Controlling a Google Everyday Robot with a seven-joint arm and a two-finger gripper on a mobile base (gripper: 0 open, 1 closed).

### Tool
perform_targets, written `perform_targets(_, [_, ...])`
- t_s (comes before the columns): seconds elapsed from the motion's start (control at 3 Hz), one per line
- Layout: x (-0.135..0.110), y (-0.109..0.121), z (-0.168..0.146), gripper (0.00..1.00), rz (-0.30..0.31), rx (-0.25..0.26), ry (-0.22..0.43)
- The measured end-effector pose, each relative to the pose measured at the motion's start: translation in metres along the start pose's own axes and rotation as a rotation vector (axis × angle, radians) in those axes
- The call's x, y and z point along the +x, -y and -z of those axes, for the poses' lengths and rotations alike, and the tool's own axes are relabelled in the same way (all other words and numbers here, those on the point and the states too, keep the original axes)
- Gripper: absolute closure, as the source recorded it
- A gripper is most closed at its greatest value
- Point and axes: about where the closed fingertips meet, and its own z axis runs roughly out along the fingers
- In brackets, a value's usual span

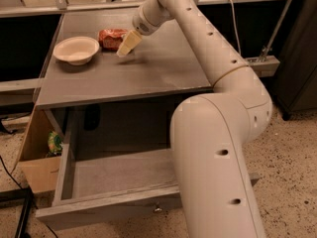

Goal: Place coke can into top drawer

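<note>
Red and dented, your can (pixel 112 37) lies far left on the table (pixel 148 73), between the bowl (pixel 77 49) and the gripper (pixel 127 44), which hangs just beside its right end. You cannot tell whether the gripper is spread or clamped on anything. Your drawer (pixel 114 180) stands pulled out below, near side.
</note>
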Motion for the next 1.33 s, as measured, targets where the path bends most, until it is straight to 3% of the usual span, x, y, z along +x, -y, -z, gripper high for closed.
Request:
perform_targets(0.33, [0.001,-0.005,-0.009,0.0,-0.019,-0.03,0.009])
perform_targets(0.67, [0.001,-0.01,-0.016,0.07,-0.031,-0.059,0.018])
perform_targets(1.33, [-0.001,-0.014,-0.022,0.36,-0.039,-0.082,0.021])
